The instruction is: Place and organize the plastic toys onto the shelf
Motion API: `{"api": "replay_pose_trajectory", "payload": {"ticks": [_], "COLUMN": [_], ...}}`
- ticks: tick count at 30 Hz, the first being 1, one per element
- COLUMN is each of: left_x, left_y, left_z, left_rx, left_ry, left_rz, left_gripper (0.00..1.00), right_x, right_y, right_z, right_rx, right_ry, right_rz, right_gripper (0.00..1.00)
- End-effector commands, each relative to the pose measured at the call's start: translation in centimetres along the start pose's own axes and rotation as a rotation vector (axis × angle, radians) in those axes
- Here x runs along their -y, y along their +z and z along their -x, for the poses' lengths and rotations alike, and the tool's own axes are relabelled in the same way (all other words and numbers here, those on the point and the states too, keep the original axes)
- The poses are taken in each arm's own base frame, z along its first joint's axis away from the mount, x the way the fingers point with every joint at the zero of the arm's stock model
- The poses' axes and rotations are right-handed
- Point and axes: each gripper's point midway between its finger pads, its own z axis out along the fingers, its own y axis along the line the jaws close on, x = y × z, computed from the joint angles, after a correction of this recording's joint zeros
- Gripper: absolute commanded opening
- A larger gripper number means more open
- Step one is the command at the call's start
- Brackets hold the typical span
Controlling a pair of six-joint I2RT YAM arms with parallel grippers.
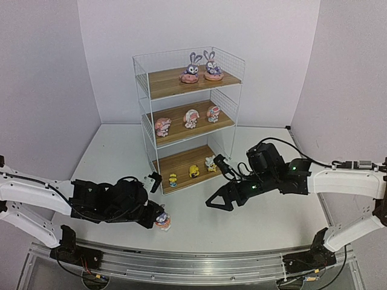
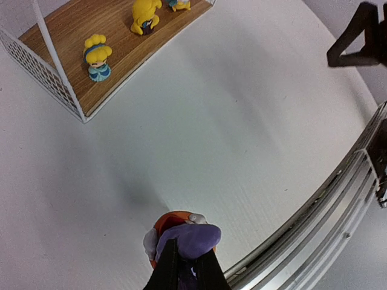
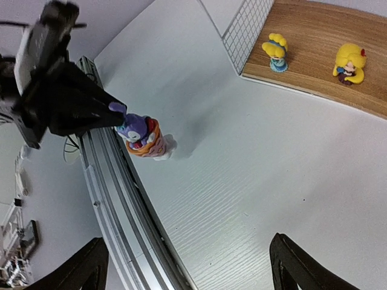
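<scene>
Bunny, the third purple one, is held above the table's near edge, left of centre, the left gripper closed on its ears. The right gripper hangs wide open near the shelf's bottom board. Two bunnies sit on the top board, three pink-white toys on the middle, three yellow toys on the bottom. Left wrist: fingers pinch the purple ears from above. Right wrist: jaws spread wide, bunny upright just beside the rail.
</scene>
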Motion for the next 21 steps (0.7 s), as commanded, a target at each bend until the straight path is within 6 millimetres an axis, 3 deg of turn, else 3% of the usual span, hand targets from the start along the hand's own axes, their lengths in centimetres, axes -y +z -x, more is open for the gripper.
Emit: {"api": "replay_pose_trajectory", "payload": {"ticks": [1, 3, 9, 16, 21], "left_x": [4.1, 5.2, 9.4, 11.7, 12.3], "left_y": [-4.7, -5.5, -7.6, -8.1, -8.8], "left_z": [8.2, 9.1, 12.2, 12.7, 13.1], "left_rx": [0.173, 0.169, 0.191, 0.178, 0.195], "left_ry": [-0.385, -0.422, -0.349, -0.287, -0.291], "left_rz": [-0.153, -0.206, -0.376, -0.467, -0.524], "left_gripper": [0.00, 0.00, 0.00, 0.00, 0.00], "right_x": [-5.2, -6.7, -7.4, -7.9, -8.4], "right_y": [-1.0, -0.8, 0.7, 1.3, 1.9], "right_z": [2.2, 2.3, 2.8, 2.8, 1.8], "right_rx": [0.110, 0.132, 0.138, 0.138, 0.111], "right_ry": [-0.332, -0.438, -0.573, -0.643, -0.659], "right_rz": [0.023, -0.014, -0.077, -0.066, -0.009], "right_gripper": [0.90, 0.92, 0.92, 0.90, 0.80]}}
